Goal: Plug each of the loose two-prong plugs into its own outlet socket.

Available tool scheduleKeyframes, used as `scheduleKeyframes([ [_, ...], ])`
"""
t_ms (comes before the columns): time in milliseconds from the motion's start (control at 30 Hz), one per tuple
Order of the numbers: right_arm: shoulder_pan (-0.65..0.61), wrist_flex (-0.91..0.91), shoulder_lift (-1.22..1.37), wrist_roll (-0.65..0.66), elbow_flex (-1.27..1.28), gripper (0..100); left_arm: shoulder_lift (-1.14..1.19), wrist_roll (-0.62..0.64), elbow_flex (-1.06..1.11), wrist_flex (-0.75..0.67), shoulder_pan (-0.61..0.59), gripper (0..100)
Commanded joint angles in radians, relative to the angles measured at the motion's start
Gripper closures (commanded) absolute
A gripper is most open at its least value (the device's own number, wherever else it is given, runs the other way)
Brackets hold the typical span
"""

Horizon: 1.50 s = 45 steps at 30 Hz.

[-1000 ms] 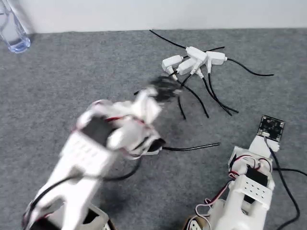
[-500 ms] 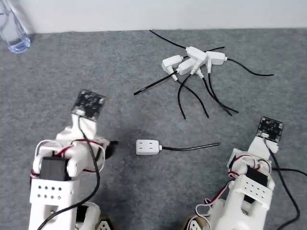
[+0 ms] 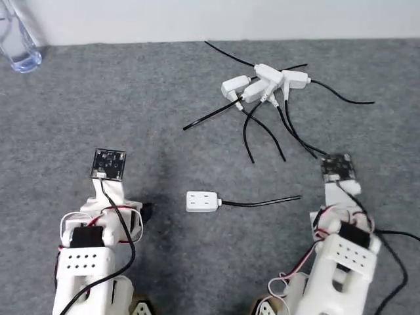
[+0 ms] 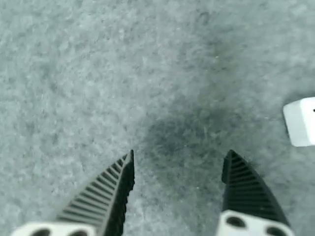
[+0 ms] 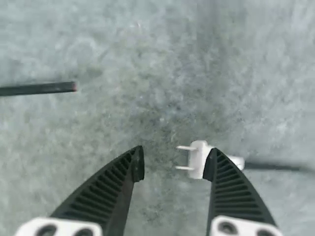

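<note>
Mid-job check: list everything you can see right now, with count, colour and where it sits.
Outlet block: one, white, mid-table between the arms, no plug in it.
Black cable: one, runs from the outlet block toward the right arm.
Loose two-prong plug: one, white with a black lead, lying on the mat.
Bunch of plugs and cables: white bodies, black leads, far side of the table; count unclear.
Clear container: one, far left corner.
Table mat: one, grey.
Left arm: one, white, near left; black jaws open over bare mat.
Right arm: one, white, near right; black jaws open, the plug below by one jaw tip.
</note>
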Motion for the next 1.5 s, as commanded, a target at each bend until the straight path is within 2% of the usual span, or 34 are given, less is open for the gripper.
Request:
scheduleKeyframes([
  [0, -0.031, 0.312, -0.005, 0.27, -0.285, 80.5, -0.017, 0.003, 0.005, -0.06, -0.025, 73],
  [133, -0.031, 0.613, -0.004, 0.502, -0.592, 80.5, -0.017, 0.006, 0.007, -0.064, -0.038, 73],
  [300, -0.018, 0.751, -0.002, 0.766, -0.712, 80.5, -0.017, 0.008, 0.015, -0.066, -0.038, 73],
  [400, 0.053, 0.75, 0.002, 0.91, -0.71, 80.5, -0.018, 0.005, 0.019, -0.066, -0.038, 73],
  [500, 0.177, 0.7, 0.071, 1.066, -0.717, 80.5, -0.02, 0.005, 0.024, -0.077, -0.038, 73],
  [633, 0.383, 0.585, 0.265, 1.252, -0.786, 80.5, -0.017, 0.003, 0.024, -0.086, -0.038, 73],
  [700, 0.43, 0.595, 0.387, 1.31, -0.835, 80.5, -0.017, 0.003, 0.024, -0.089, -0.037, 73],
  [833, 0.443, 0.668, 0.604, 1.316, -0.954, 80.5, -0.018, 0.005, 0.041, -0.126, -0.032, 73],
  [1000, 0.361, 0.685, 0.776, 1.315, -1.011, 80.5, -0.021, 0.006, 0.044, -0.127, -0.037, 73],
  [1267, 0.214, 0.496, 0.918, 1.169, -1.007, 80.5, -0.021, 0.005, 0.044, -0.135, -0.034, 73],
  [1400, 0.197, 0.453, 0.958, 1.177, -1.003, 80.5, -0.017, 0.006, 0.045, -0.149, -0.034, 73],
  [1467, 0.196, 0.473, 0.989, 1.254, -1.003, 80.5, -0.017, 0.005, 0.045, -0.149, -0.034, 73],
])
